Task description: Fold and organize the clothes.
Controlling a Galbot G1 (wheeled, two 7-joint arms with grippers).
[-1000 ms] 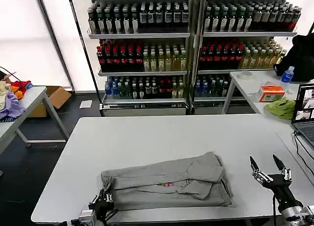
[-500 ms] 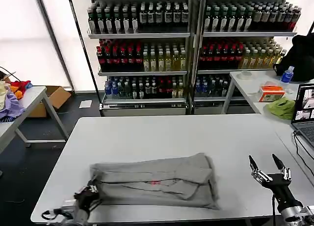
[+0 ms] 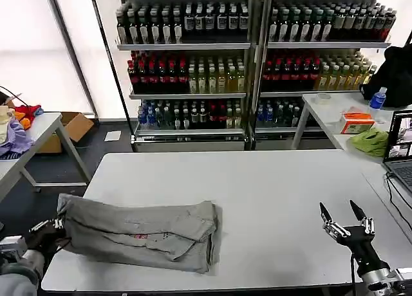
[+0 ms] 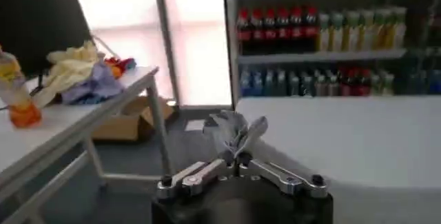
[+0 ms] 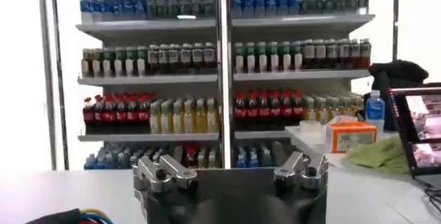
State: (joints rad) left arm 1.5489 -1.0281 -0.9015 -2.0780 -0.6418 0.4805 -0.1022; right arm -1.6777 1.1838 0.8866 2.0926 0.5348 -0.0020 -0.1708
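Left hand [image 3: 53, 230] pinched shut on corner of folded light grey short-sleeved shirt [image 3: 138, 233], shirt at near-left edge of white counter [image 3: 270, 193], corner overhanging, right hand [image 3: 343, 217] spread open, empty, above near-right counter

Both grippers, left gripper [image 4: 236, 158] and right gripper [image 3: 343, 215], have black bodies, silver metal linkages with dark screws, and black-tipped fingers [image 3: 325, 212].

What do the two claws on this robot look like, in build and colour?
The right claw has two slim, pointed black fingers on silver linkage bars with black bolts, above a black wrist. The left claw has the same silver bars and black body; coloured cables lie beside the right one's body.
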